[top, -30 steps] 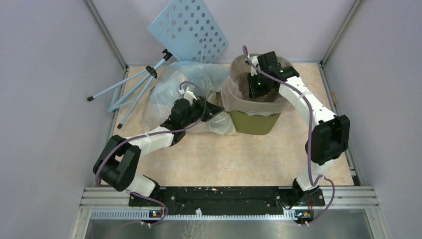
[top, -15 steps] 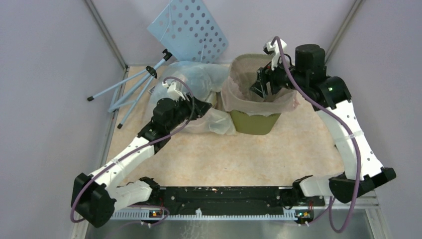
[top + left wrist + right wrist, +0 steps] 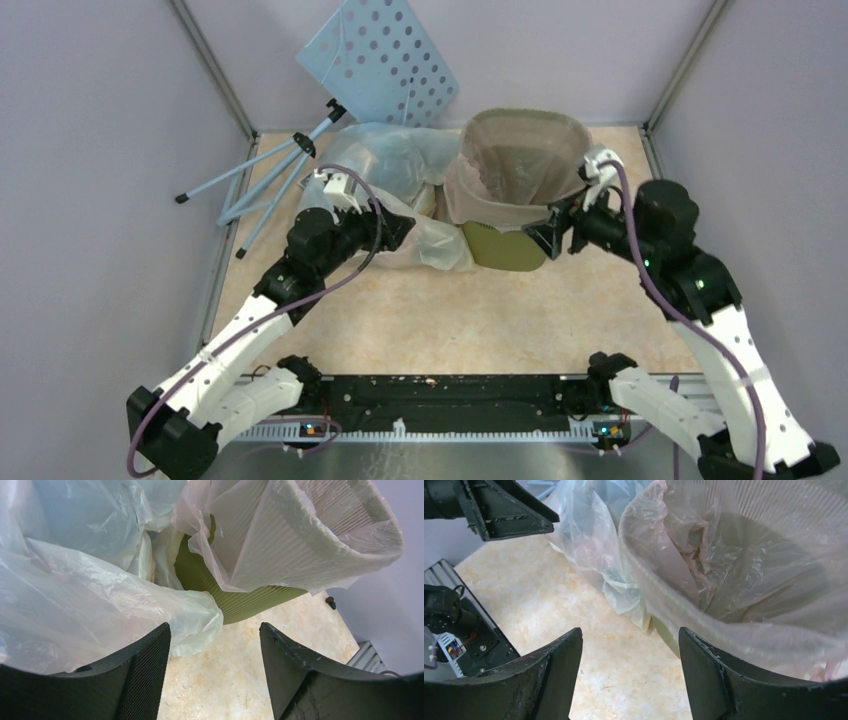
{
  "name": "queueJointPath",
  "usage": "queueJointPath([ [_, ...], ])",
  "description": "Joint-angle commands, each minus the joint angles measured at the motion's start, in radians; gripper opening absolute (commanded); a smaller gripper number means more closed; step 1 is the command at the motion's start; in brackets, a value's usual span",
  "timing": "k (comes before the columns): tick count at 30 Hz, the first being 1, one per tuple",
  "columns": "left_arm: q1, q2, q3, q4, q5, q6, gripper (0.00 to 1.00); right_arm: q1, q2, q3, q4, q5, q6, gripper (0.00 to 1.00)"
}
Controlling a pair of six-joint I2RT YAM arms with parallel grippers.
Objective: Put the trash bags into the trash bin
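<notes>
The olive-green trash bin (image 3: 505, 247) stands at the back centre, with a pale pink trash bag (image 3: 520, 160) inside it and folded over its rim. Clear-whitish trash bags (image 3: 385, 165) lie heaped on the table against the bin's left side. My left gripper (image 3: 402, 228) is open and empty, just in front of that heap. In the left wrist view its fingers frame bare table below the clear bag (image 3: 75, 595) and bin (image 3: 240, 602). My right gripper (image 3: 553, 232) is open and empty at the bin's front right, outside the rim. The pink bag (image 3: 744, 565) fills the right half of the right wrist view.
A blue perforated board (image 3: 378, 60) leans on the back wall, and pale blue tripod legs (image 3: 270, 175) lie at the back left. Enclosure walls close both sides. A black rail (image 3: 450, 392) with the arm bases runs along the near edge.
Both grippers have opened. The right gripper rose out of the bin and drew back to its front right. The left gripper let go of the clear bags and backed off slightly.
</notes>
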Motion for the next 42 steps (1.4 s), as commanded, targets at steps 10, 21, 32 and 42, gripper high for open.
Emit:
queueJointPath([
  [10, 0.002, -0.102, -0.076, -0.019, -0.099, 0.04, 0.78, 0.009, -0.461, -0.578, 0.413, 0.127, 0.36, 0.76],
  [21, 0.002, -0.198, -0.202, -0.054, -0.226, 0.019, 0.99, 0.009, -0.614, -0.918, 0.535, 0.489, 0.454, 0.77],
  [32, 0.002, -0.258, -0.296, -0.021, -0.239, 0.011, 0.99, -0.056, -0.363, -0.82, 0.468, 0.992, 0.541, 0.88],
  [42, 0.003, -0.073, -0.181, 0.174, -0.053, 0.012, 0.98, -0.579, -0.275, -0.657, 0.451, 0.612, 0.568, 0.8],
])
